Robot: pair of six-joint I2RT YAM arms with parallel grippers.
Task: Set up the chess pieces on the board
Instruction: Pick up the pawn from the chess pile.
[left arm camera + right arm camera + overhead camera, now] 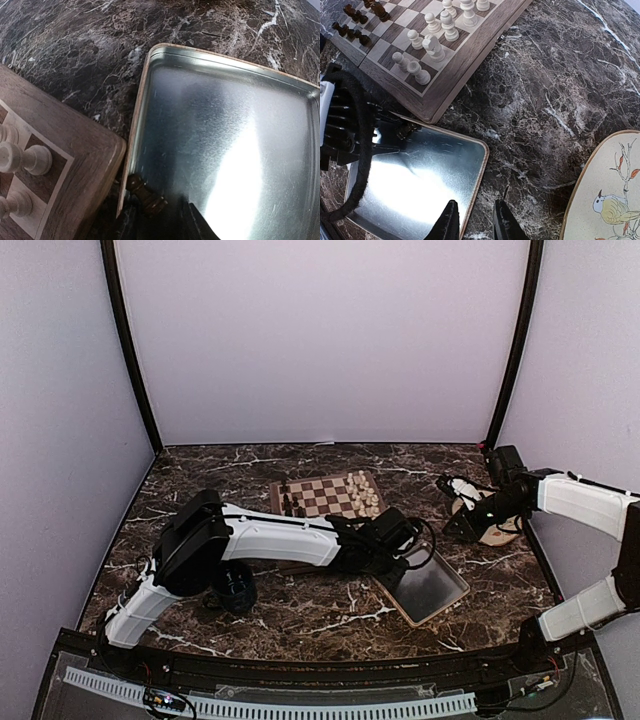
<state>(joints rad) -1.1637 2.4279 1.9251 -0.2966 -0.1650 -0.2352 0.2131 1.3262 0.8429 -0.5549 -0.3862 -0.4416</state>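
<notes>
Setup looks nearly done: cream pieces (pixel 365 492) stand at the right of the board (pixel 325 480), dark pieces (pixel 290 503) at its left. The left gripper (pixel 397 538) is closing on 1 dark piece (pixel 145 194) over the corner of the tray (pixel 225 150), not yet placed; the right gripper (pixel 475 222) has its jaws apart, empty

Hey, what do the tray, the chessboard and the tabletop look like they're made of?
Tray: metal, probably steel or tin, with a shiny finish; it mirrors the light and shows fine scratches.
Board: wood, matte; grain runs along its border.
Tabletop: looks like dark marble with white veins, though it may be only a printed laminate.
</notes>
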